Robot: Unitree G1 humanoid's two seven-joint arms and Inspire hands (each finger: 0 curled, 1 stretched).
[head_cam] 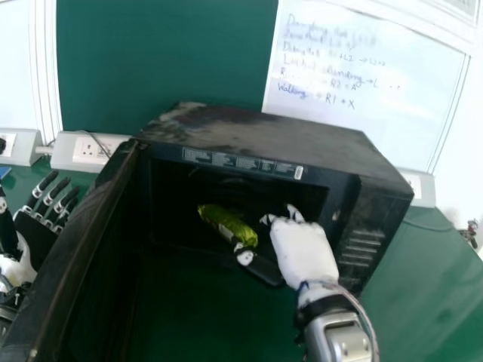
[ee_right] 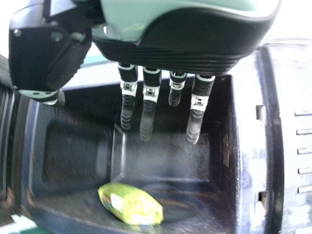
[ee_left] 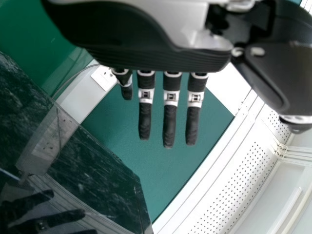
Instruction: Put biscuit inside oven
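I have the yellow-green biscuit packet lying inside the oven, aslant on the floor of the cavity. From the head view it sits around the middle of the opening, one end turned toward my right hand.

That right hand is at the mouth of the oven, back of the palm toward my head camera. Its fingers are straight and slightly spread, pointing into the cavity, and the thumb stands out to the side, pinching nothing. On the head view the thumb overlaps the packet's near end, but the right wrist view shows me the packet apart from fingers and thumb.

The oven door is swung wide on my left. Beyond it, at the head view's left edge, is my left hand, fingers straight and a little apart, holding nothing; the left wrist view gives me its reflection in the dark door panel.

The oven stands on the green counter. Behind it I can see a socket box with a cable, a green board and a whiteboard with handwriting.
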